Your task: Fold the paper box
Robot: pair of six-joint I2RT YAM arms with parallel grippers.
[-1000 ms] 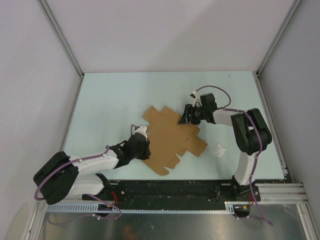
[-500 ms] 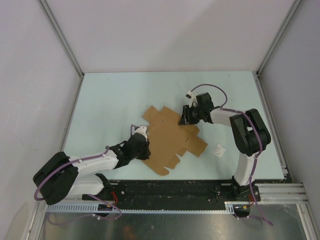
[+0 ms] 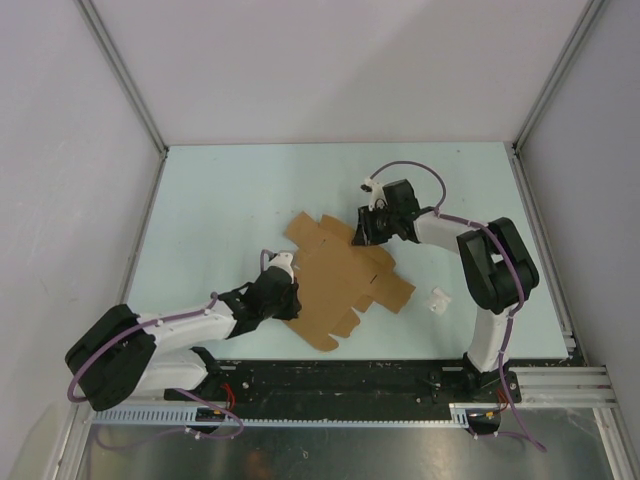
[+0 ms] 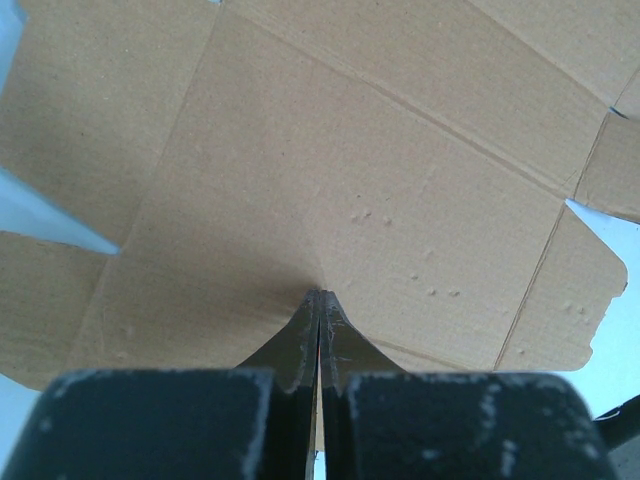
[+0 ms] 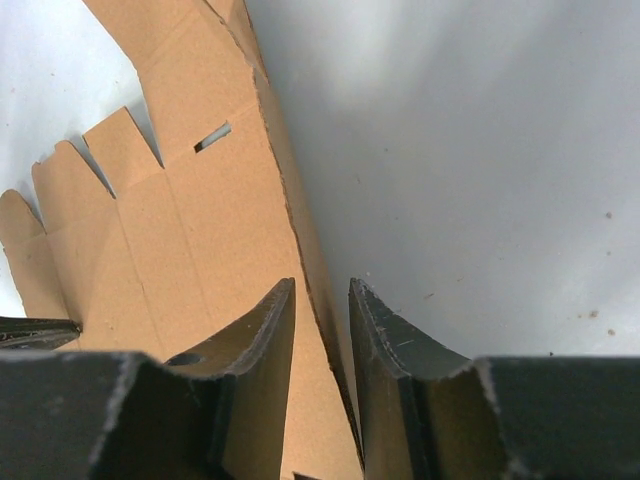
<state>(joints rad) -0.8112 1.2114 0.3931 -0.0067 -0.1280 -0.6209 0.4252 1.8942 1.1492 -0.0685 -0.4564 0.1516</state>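
Observation:
The paper box (image 3: 345, 275) is a flat brown die-cut sheet lying on the pale table, with its tab flaps spread out. My left gripper (image 3: 285, 295) is shut, and its tips (image 4: 320, 295) press down on a panel of the sheet (image 4: 350, 180) near its left edge. My right gripper (image 3: 362, 232) is at the sheet's far right edge. Its jaws (image 5: 320, 282) stand a little apart, one on each side of the slightly raised cardboard edge (image 5: 300, 230), and neither finger pinches it.
A small white wad of paper (image 3: 438, 299) lies on the table (image 3: 220, 200) to the right of the sheet, close to the right arm's base. White walls and metal posts close in the table on three sides.
My right gripper has slid left and away along the sheet's far edge, and its jaws have narrowed around that edge. The left arm and the sheet have stayed put.

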